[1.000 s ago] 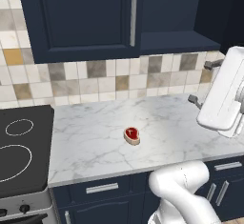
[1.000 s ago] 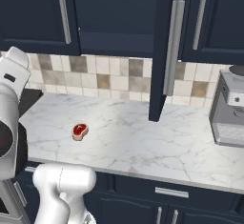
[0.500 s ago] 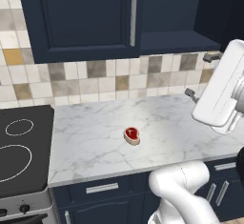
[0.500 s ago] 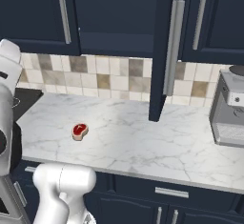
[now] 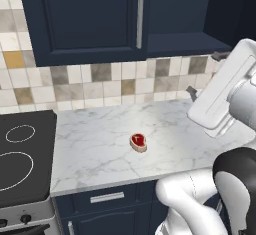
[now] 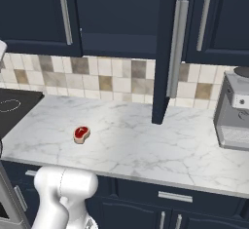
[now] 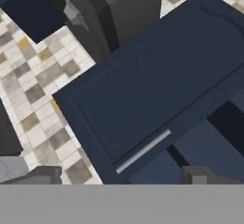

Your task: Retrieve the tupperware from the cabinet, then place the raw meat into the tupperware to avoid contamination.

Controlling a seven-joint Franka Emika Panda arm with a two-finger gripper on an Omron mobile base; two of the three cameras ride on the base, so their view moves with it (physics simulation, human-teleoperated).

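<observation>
My claw stood spread wide with nothing between its tips, pointed at the cabinet door with its silver bar handle. One cabinet door hung open, edge-on above the desk. The raw meat lay alone on the marble desk below the cabinet, between the stove and my arm, well apart from both.

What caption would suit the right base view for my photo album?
Raw meat lies alone on the marble counter beneath a navy cabinet whose door stands open.
</observation>
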